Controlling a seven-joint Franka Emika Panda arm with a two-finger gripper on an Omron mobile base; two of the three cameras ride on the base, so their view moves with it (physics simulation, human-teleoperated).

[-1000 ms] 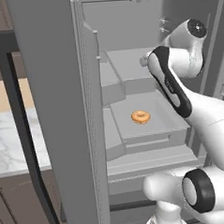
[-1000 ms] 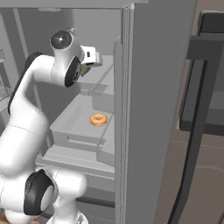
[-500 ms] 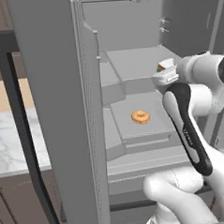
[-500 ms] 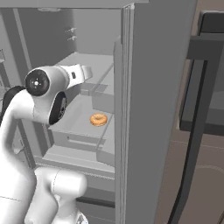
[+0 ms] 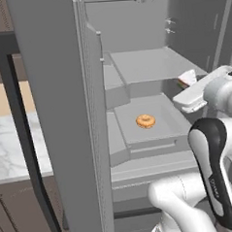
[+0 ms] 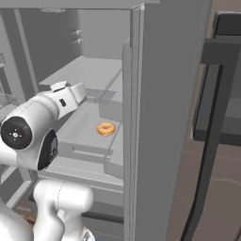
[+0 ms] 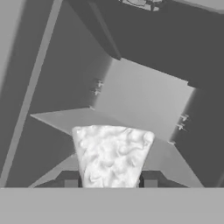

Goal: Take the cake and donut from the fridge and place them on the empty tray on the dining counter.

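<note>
White-frosted cake (image 7: 111,155) is clamped in the part-closed gripper (image 7: 110,183) inside the fridge (image 5: 148,62); the donut (image 5: 145,121) is left mid-shelf.

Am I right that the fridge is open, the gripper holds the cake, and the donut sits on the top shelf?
Not quite. The donut sits in the lower bin, below the shelf, as the left base view shows. The fridge is open, and the gripper holds the cake.
</note>
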